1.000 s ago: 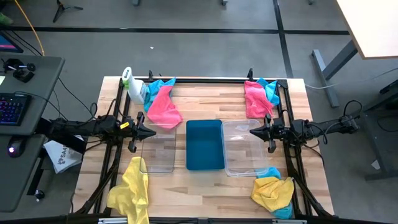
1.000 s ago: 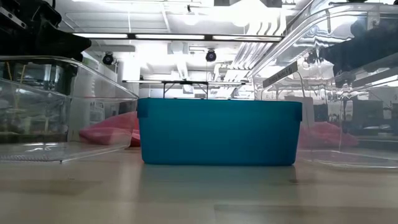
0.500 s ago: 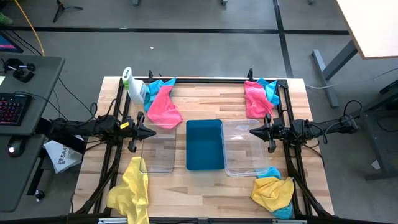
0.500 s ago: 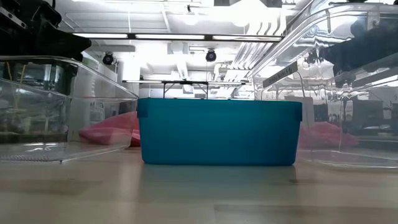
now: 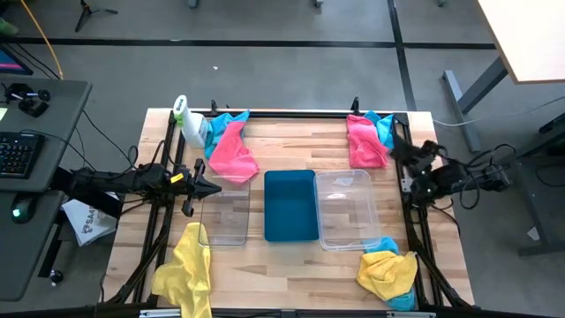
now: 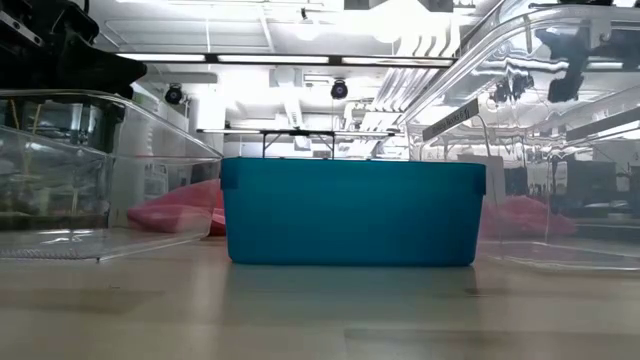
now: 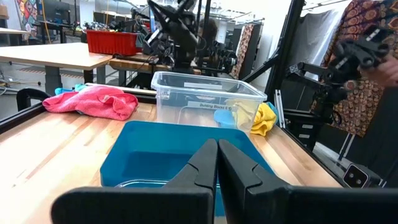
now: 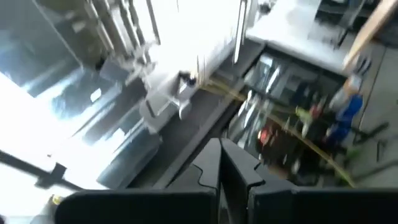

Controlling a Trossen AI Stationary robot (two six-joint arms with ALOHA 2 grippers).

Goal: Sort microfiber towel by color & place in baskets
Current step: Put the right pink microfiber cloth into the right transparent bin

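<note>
Overhead: pale wooden slatted desk [image 5: 291,256] carries three small rectangular plastic bins in a row at frame centre. Solid teal-blue bin [image 5: 290,205] sits in the middle; clear see-through bin on the left [image 5: 222,217], clear see-through bin on the right [image 5: 347,208]; all three look empty from above. Soft microfiber towels lie in heaps near the desk corners. Upper left: pink towel [image 5: 232,153] lying over a cyan-blue towel [image 5: 231,118], just beside a white spray bottle with green top [image 5: 188,121]. Upper right: second pink towel [image 5: 364,143] with a cyan-blue towel [image 5: 384,126] touching its outer side. Lower left: yellow towel [image 5: 186,269] draped over the desk edge. Lower right: yellow towel [image 5: 388,270] with cyan-blue cloth showing at its edges. No towel in any bin. Left claw [image 5: 213,188] held level at centre left of the overhead frame, over the upper end of the left clear bin; left wrist view shows its two dark fingers [image 7: 245,177] pressed together, nothing between them, pointing across the teal-blue bin toward the right clear bin. Right claw [image 5: 399,141] at the right desk edge, near the upper-right towels, angled toward the upper part of the frame; right wrist view shows its fingers [image 8: 239,177] pressed together, holding nothing, ceiling and lights beyond. Table-height view: teal-blue bin centre, clear bins either side, pink cloth visible behind both.
</note>
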